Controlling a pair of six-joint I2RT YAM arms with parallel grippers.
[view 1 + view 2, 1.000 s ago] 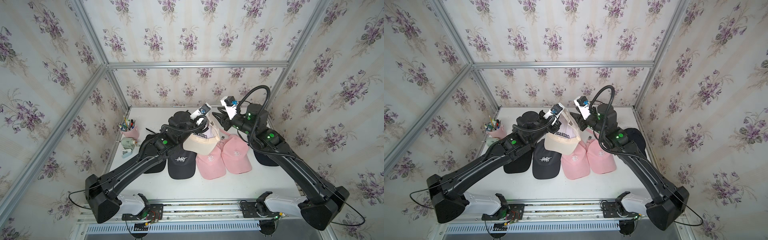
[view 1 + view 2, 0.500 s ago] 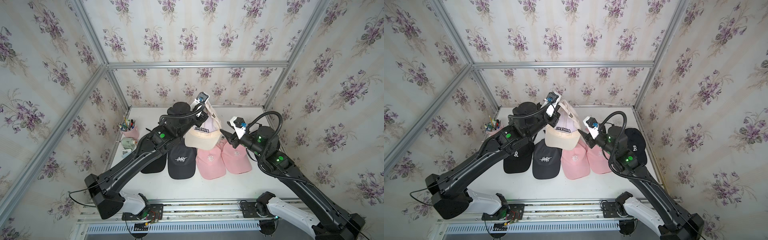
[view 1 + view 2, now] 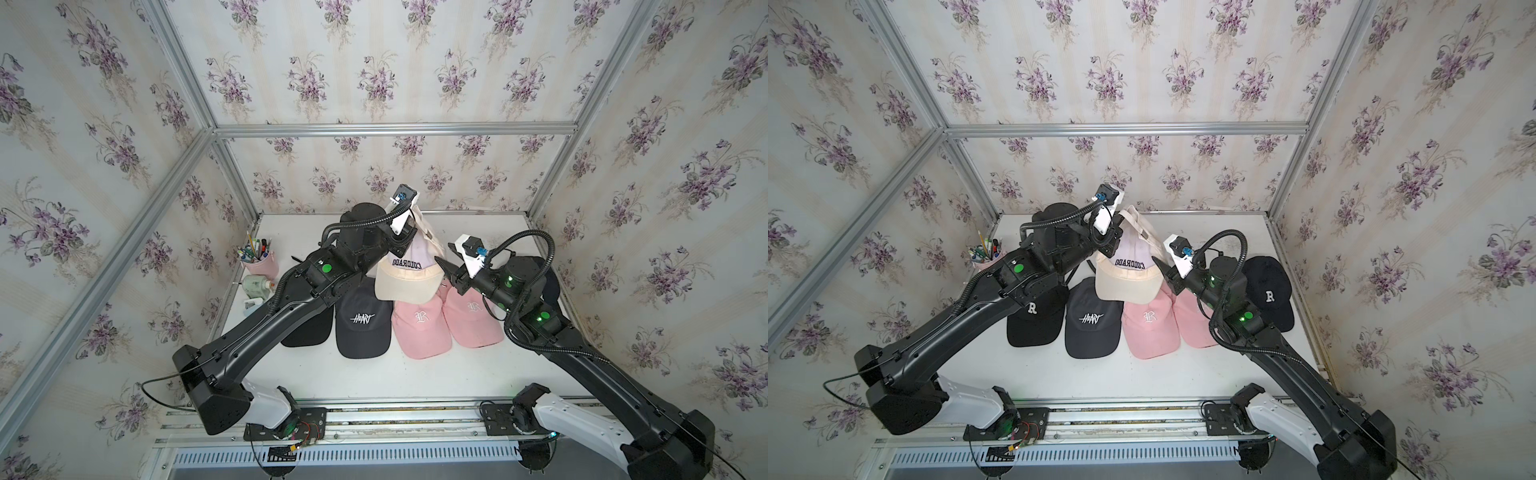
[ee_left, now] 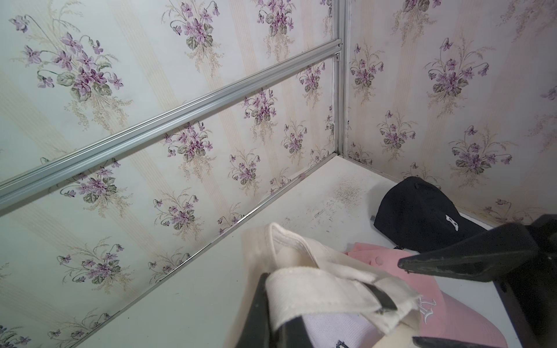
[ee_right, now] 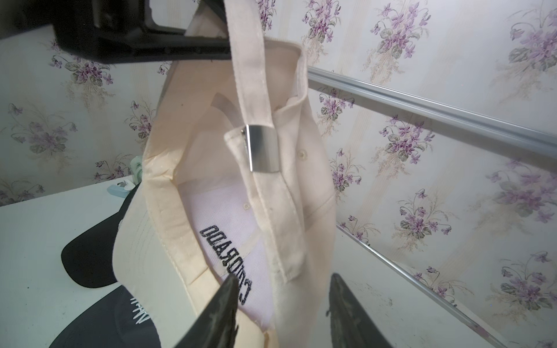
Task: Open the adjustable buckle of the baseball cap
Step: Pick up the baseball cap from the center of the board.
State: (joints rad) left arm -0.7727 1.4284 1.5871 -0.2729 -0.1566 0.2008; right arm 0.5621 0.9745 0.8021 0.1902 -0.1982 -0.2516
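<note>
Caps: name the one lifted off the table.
The cream COLORADO cap, hanging by its strap from the left gripper; the black caps and pink caps all lie on the table.

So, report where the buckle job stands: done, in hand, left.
Done: the cream cap hangs from the left gripper, which is shut on its back strap.
In hand: the right gripper is open close to the cap, near the metal buckle, holding nothing.
Left: the buckle looks closed flat on the strap, so it is yet to be gripped and opened.
</note>
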